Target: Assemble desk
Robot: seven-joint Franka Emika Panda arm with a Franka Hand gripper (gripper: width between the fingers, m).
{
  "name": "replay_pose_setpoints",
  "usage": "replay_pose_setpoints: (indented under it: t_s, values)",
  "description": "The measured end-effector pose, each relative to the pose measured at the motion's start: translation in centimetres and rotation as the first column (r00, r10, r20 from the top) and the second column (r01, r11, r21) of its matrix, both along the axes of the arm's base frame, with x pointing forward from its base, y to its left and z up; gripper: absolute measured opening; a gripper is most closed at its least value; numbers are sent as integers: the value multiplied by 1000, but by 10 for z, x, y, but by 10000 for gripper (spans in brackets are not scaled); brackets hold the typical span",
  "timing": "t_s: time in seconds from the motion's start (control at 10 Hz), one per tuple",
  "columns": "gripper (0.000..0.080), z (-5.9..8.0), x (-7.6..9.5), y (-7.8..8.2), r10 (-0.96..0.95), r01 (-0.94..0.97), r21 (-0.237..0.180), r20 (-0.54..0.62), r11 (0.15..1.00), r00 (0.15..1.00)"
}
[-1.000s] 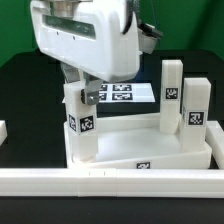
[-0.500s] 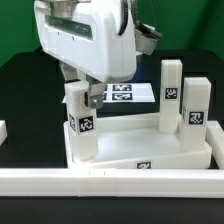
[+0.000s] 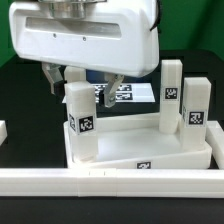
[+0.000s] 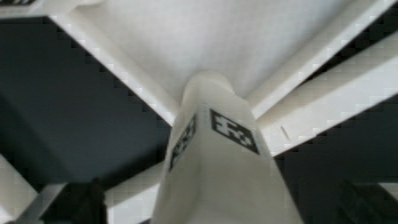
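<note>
Jaws: the gripper [image 3: 82, 79] hangs with its jaws spread wide, one on each side of the near leg's [image 3: 81, 122] top, pinching nothing.
Desk: the desk top [image 3: 150, 152] lies at the middle of the black tabletop [image 3: 20, 85].
Risk: a moving jaw could bump the leg and tip it.
Count: four legs standing, one desk top, one marker board [image 3: 128, 93] at 12 o'clock.

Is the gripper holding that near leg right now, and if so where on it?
Nothing is held. The gripper stands open around the leg's top, fingers clear of it.
</note>
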State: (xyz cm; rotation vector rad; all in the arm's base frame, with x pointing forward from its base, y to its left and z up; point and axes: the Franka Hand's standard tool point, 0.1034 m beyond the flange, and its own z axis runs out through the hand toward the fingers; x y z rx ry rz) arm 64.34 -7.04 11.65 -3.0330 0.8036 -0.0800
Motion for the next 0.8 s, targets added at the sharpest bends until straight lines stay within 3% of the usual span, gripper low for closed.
replay_pose_setpoints:
  t_s: [0.5, 0.8]
  values:
    - [649, 0, 0, 2, 436, -436, -27, -16, 899, 900]
    - [649, 0, 0, 3, 582, -583, -41, -34, 812, 813]
